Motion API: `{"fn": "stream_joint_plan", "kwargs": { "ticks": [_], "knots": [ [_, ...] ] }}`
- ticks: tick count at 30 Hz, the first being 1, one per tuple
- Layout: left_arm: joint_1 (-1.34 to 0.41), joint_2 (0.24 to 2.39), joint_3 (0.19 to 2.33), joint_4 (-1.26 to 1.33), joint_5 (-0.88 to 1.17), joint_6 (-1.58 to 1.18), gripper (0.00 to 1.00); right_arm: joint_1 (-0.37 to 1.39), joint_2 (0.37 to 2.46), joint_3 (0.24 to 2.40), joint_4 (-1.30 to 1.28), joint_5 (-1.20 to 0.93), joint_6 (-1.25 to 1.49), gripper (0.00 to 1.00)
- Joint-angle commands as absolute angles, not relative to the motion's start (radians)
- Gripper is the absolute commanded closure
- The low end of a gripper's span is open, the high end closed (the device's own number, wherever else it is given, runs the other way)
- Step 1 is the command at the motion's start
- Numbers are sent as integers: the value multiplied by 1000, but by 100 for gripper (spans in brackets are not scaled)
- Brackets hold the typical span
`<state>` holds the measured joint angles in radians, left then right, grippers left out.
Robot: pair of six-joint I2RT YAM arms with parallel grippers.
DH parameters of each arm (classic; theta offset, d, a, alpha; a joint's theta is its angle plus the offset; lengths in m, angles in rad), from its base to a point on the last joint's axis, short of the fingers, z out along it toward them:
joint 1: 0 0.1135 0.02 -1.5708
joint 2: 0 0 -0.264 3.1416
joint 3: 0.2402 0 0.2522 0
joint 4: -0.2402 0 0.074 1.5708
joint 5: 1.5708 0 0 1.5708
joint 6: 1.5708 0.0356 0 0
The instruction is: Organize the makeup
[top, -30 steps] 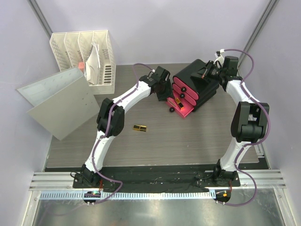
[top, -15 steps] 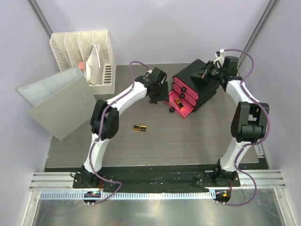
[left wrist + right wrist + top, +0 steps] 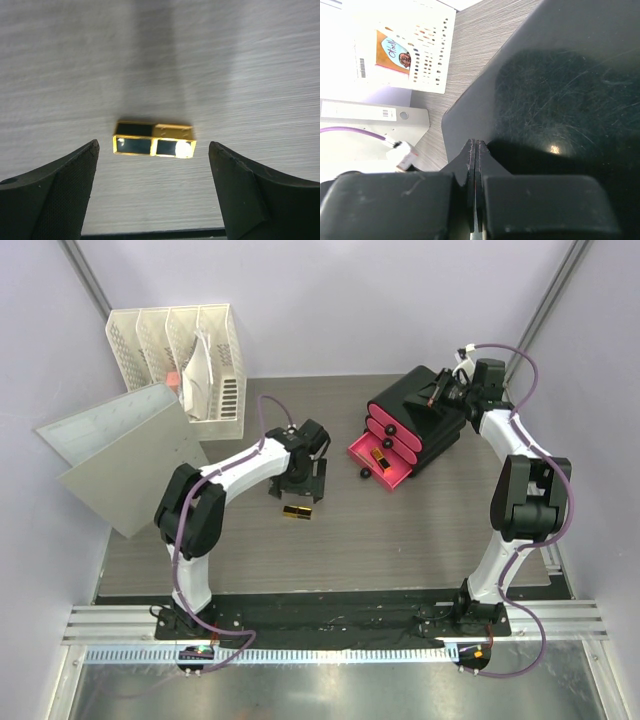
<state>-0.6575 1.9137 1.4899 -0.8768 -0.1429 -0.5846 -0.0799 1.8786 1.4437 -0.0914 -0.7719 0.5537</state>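
Two arms: both over the grey wood-grain table (image 3: 420,540), but only the left one has moved in the past second.
Left arm: a second ago its wrist was up against the open drawer. It has since swung left and back toward the near edge, with the elbow folded out to the left.
Left gripper (image 3: 300,483): now points down over bare tabletop, jaws spread wide and holding nothing.
Loose lipstick (image 3: 296,512): a gold-and-black case lying flat on the table in the same spot as before. From overhead it is just on the near side of the left gripper.
Wrist view of that lipstick: it lies crosswise in the gap between the two black fingers (image 3: 55,190), roughly centred. Bare table shows on either side and it touches neither finger.
Pink drawer (image 3: 396,476): the lowest one, still pulled out toward the table's middle.
Second lipstick (image 3: 380,457): lies inside the pink drawer, as it did a second ago.
Organizer (image 3: 415,405): a black box set at an angle on the far right of the table, unmoved.
Right gripper (image 3: 445,393): stays at the top of the organizer. Its own camera shows the fingers pressed flat together with nothing between them, over the box's scuffed black lid.
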Motion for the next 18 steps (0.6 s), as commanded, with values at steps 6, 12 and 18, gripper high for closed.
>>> {"fn": "stream_joint_plan", "kwargs": {
  "ticks": [6,12,18],
  "knots": [
    [-666,1943,1431,-877,-131,-571,9,-63,2016,1347,-408,-611,463,99],
    [-673,1968,1433,-839,-91,-565,9,-63,2019,1344,-408,-609,463,99],
    [-677,2016,1428,-844,-68,-557,9,-63,2026,1355,-410,-609,465,99]
  ]
}}
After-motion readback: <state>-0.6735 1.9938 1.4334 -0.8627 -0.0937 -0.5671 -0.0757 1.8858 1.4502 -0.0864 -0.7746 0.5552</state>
